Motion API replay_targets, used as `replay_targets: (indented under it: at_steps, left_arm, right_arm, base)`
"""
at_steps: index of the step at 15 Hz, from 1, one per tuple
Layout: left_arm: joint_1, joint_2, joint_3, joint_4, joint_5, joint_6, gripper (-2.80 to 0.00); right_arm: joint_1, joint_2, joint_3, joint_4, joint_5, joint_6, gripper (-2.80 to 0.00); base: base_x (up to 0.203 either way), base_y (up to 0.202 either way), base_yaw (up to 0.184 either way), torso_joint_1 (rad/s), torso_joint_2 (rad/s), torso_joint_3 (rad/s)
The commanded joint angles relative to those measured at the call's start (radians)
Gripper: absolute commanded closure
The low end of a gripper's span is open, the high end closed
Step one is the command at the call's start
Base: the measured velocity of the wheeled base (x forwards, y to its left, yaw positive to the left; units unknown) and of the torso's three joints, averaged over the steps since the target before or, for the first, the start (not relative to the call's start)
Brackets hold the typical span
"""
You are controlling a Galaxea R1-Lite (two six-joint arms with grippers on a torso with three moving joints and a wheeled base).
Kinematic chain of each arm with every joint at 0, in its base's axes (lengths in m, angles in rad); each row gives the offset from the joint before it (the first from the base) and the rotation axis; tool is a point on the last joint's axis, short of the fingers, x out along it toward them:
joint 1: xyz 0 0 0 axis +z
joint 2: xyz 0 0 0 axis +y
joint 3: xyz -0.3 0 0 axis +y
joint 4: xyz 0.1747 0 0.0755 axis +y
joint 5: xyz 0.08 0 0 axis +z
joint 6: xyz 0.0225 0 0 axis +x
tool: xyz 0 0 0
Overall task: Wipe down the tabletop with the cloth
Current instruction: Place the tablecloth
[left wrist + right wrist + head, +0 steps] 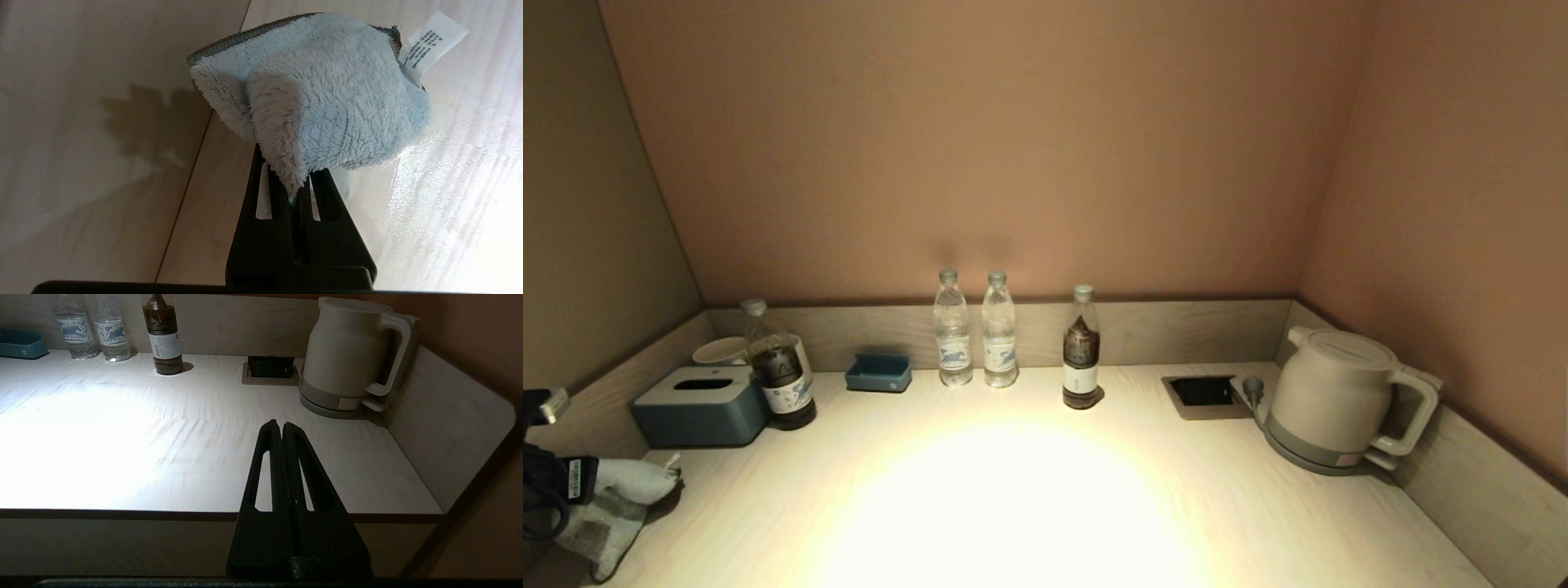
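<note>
Left pincer [300, 188] clamped on cloth [322, 94], tissue box [698, 404] and bottle [778, 367] beside, right pincer [281, 426] closed, empty.

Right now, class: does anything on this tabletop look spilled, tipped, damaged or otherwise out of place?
Nothing stands out. The four bottles, such as the dark one, stand upright; the kettle sits on its base. No spill shows. The cloth is bunched only because the left gripper is pinching it at the table's left edge.
</note>
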Motion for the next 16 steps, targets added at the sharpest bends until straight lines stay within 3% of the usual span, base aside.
replay_targets:
  at_steps: [1, 7, 8, 9, 16]
  left_arm:
    - [0.001, 0.016, 0.001, -0.002, 0.000, 0.003, 0.00]
    - [0.013, 0.028, -0.003, 0.000, 0.000, 0.029, 0.00]
    - [0.015, 0.031, -0.005, 0.000, 0.000, 0.032, -1.55]
    - [0.015, 0.037, -0.009, 0.000, 0.000, 0.032, -2.80]
    - [0.015, 0.000, 0.007, 0.003, -0.015, 0.030, -2.80]
  right_arm:
    - [0.000, 0.001, -0.001, 0.000, 0.000, -0.001, 0.00]
    - [0.000, 0.001, 0.000, 0.000, 0.000, -0.001, 0.00]
    - [0.000, 0.001, 0.000, 0.001, 0.000, -0.001, 0.00]
    - [0.000, 0.001, 0.000, 0.001, 0.000, -0.001, 0.00]
    - [0.000, 0.001, 0.000, 0.001, 0.000, -0.001, 0.00]
  base:
    - [0.000, 0.000, 0.000, 0.000, 0.00, 0.000]
    - [0.000, 0.000, 0.000, 0.000, 0.00, 0.000]
    - [0.000, 0.000, 0.000, 0.000, 0.00, 0.000]
    - [0.000, 0.000, 0.000, 0.000, 0.00, 0.000]
    - [0.000, 0.000, 0.000, 0.000, 0.00, 0.000]
